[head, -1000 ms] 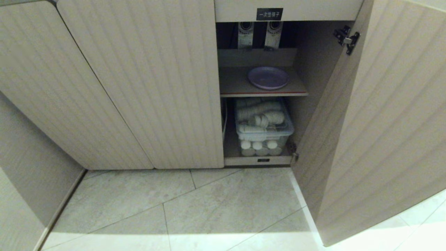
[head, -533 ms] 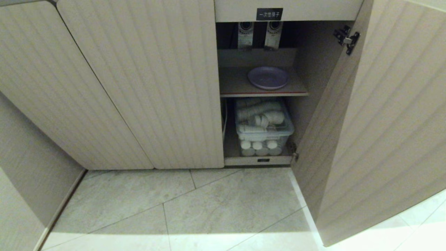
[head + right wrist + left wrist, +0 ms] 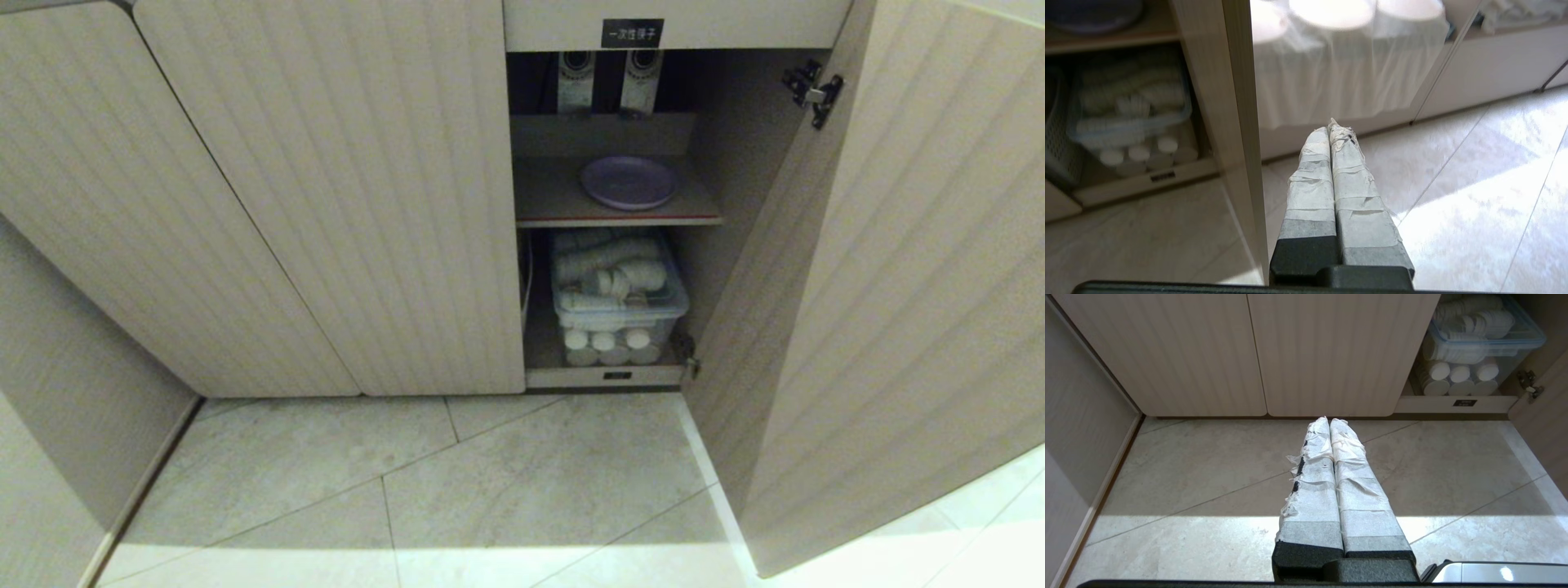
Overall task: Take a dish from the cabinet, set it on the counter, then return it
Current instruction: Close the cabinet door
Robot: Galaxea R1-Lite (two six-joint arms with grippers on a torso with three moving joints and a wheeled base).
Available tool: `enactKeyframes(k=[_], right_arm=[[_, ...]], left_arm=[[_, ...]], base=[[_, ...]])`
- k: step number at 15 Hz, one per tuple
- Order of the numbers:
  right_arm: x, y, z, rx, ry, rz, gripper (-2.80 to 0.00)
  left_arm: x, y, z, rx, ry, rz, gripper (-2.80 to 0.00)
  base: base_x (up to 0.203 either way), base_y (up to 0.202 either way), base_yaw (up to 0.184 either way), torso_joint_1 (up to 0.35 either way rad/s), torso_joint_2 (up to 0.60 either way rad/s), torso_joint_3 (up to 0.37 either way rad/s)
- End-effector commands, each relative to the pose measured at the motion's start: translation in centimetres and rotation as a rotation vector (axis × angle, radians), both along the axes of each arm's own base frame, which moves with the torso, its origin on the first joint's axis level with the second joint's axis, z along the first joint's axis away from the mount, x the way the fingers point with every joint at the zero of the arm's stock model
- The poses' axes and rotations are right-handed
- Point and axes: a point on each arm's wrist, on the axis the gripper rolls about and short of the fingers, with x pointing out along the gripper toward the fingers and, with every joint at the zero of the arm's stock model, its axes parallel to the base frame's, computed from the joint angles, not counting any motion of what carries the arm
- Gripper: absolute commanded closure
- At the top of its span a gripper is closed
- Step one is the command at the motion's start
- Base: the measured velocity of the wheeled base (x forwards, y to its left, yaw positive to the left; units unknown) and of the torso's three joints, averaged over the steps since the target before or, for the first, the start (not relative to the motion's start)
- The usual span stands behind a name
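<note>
Lavender dish (image 3: pixel 628 182) on cabinet shelf (image 3: pixel 555 200), right tool (image 3: pixel 1330 127) well apart.

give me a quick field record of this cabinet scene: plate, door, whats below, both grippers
dish: lavender plate lying flat on the cabinet's inner shelf, untouched
cabinet door: right door swung open; left doors closed
below shelf: clear bin of white cups
left gripper: shut, empty, over the floor
right gripper: shut, empty, outside the open door's edge
counter: not in view
</note>
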Motion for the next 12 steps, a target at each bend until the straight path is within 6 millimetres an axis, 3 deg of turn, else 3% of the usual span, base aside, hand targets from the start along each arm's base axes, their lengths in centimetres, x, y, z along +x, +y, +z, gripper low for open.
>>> enactKeyframes(k=[1, 8, 12], right_arm=[[1.8, -0.4, 1.8, 0.005, 0.028, -0.028, 0.00], [5.4, -1.5, 6.3, -0.023, -0.164, 0.018, 0.00], [6.0, -1.7, 7.0, -0.016, -0.196, 0.028, 0.00]], left_arm=[[0.0, 0.0, 0.0, -0.001, -0.001, 0.000, 0.00], [0.0, 0.0, 0.0, -0.001, -0.001, 0.000, 0.00], [0.0, 0.0, 0.0, -0.001, -0.001, 0.000, 0.00]], base=[[0.000, 0.000, 0.000, 0.000, 0.00, 0.000], [0.000, 0.000, 0.000, 0.000, 0.00, 0.000], [0.000, 0.000, 0.000, 0.000, 0.00, 0.000]])
